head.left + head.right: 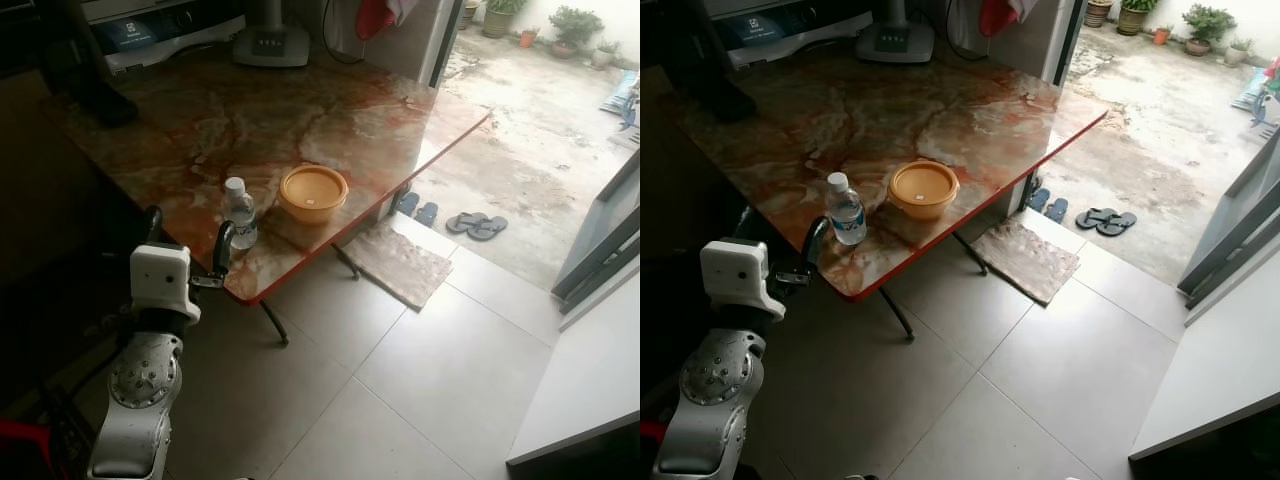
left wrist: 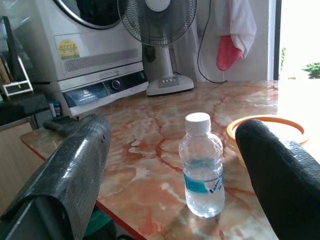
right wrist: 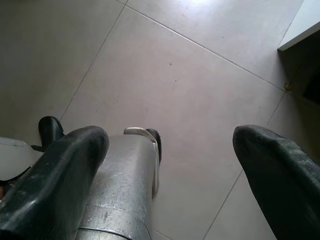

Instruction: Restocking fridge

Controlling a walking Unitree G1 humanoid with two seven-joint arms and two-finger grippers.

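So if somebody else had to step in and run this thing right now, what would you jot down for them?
Left end effector: open, holding nothing, at the near edge of the marble table, lined up on the water bottle.
Right end effector: open, holding nothing, arm hanging over the tiled floor.
Things: the water bottle stands upright, cap on, near the table's front edge. The orange bowl sits beside it, on the side toward the open door.
Done: part of the approach, by the look of it. Nothing has been picked up.
Left: close on the bottle, lift it, take it to the fridge; probably the bowl after that.
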